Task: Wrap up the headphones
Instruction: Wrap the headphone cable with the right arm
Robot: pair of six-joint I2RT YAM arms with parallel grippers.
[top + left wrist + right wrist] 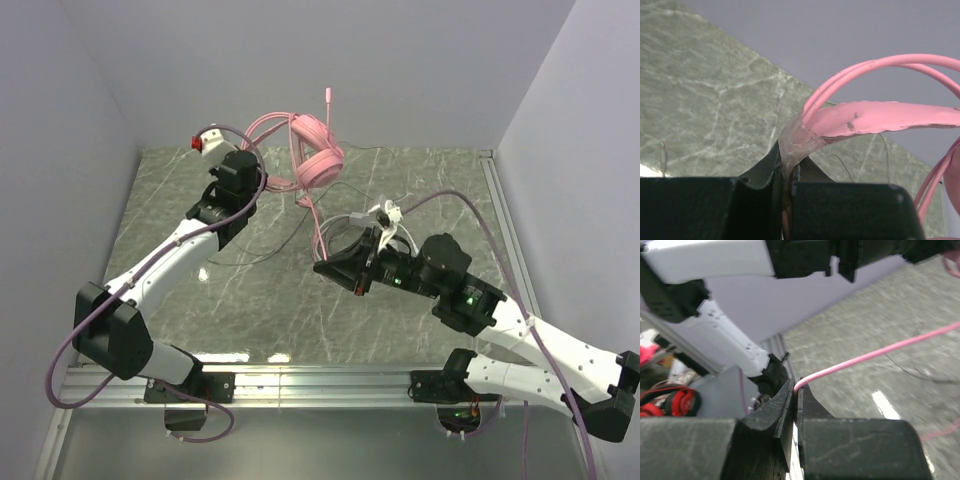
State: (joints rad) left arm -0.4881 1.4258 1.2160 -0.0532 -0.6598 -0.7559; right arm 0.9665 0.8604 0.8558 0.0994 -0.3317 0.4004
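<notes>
The pink headphones (318,158) hang above the back of the table, and their headband (880,116) arcs to the right in the left wrist view. My left gripper (262,184) (788,161) is shut on the end of that headband. The thin pink cable (318,228) (880,352) runs down from the earcup to my right gripper (327,266) (797,390). The right gripper is shut on the cable, which is pinched between its fingertips, near the middle of the table. A white headset is in view.
A thin dark wire (250,258) lies on the marbled green table (200,320). Grey walls close the left, back and right sides. A metal rail (320,376) runs along the near edge. A red and black object (675,402) lies off the table.
</notes>
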